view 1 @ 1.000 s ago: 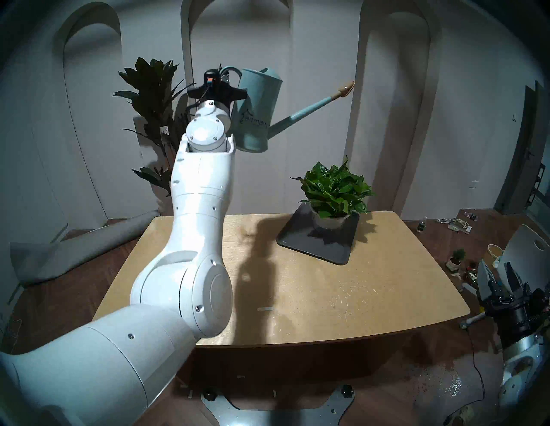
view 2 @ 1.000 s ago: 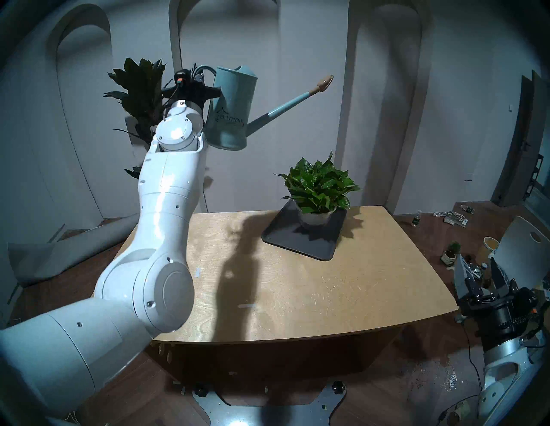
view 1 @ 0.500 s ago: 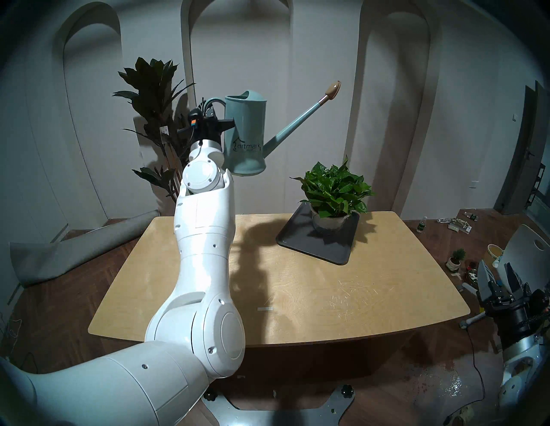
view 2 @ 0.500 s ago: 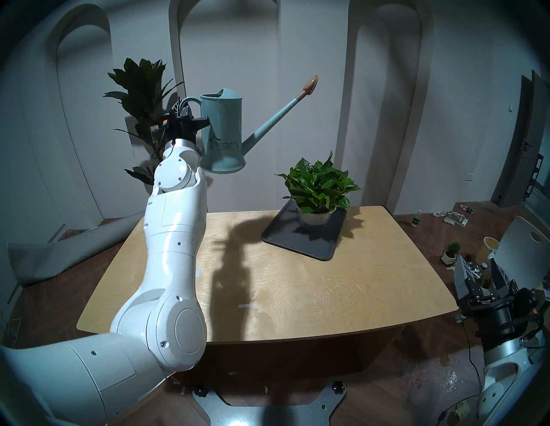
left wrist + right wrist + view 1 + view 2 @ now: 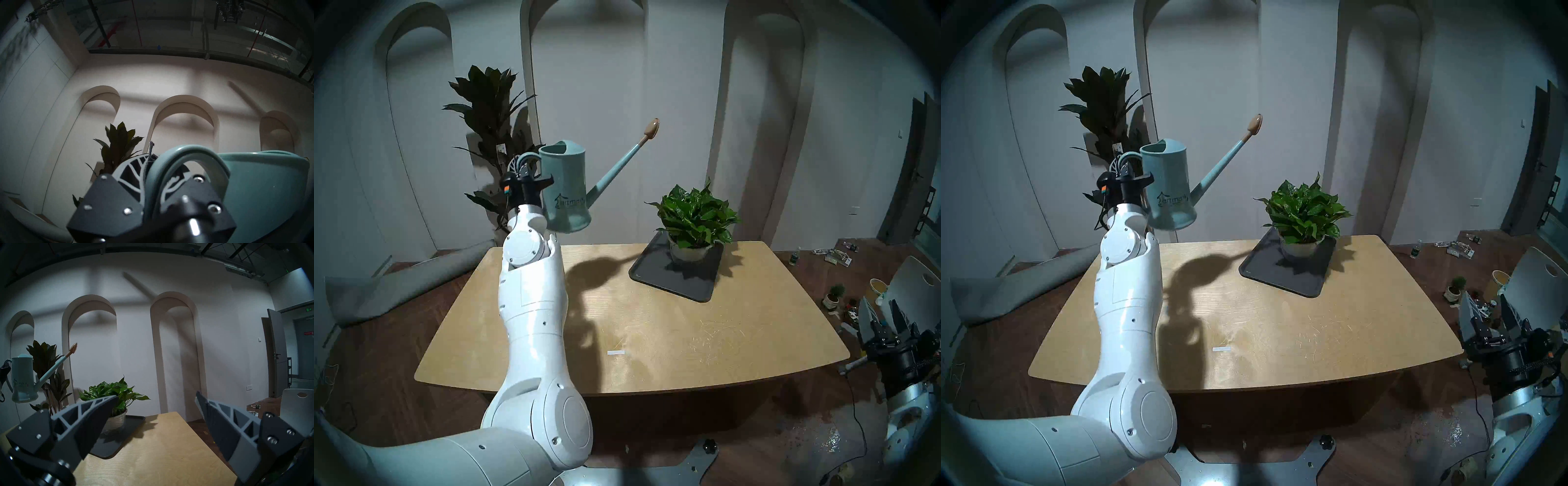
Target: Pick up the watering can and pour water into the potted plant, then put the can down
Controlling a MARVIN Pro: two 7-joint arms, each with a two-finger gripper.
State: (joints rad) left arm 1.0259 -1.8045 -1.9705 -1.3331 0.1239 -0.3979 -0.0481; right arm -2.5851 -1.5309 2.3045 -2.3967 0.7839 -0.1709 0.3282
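The pale teal watering can (image 5: 566, 190) (image 5: 1170, 190) (image 5: 23, 378) hangs upright in the air over the table's far left edge, its long spout with the tan rose (image 5: 652, 127) pointing up and right. My left gripper (image 5: 526, 169) (image 5: 1124, 166) (image 5: 153, 173) is shut on the can's loop handle (image 5: 186, 152). The potted plant (image 5: 695, 217) (image 5: 1304, 213) (image 5: 115, 394), bushy and bright green in a pale pot, stands on a dark tray (image 5: 653, 275) at the table's far right. My right gripper (image 5: 879, 314) (image 5: 156, 399) is open and empty beyond the table's right edge.
A tall dark-leaved plant (image 5: 490, 101) stands behind the table at the left, close behind the can. A grey rolled mat (image 5: 398, 288) lies on the floor at the left. Small clutter, a tiny potted plant (image 5: 834, 295) and a white chair (image 5: 911, 285) sit on the floor to the right.
My left arm has come down and to the left with the can. The can has swung from tilted toward the plant back to upright, spout tip now higher than the body.
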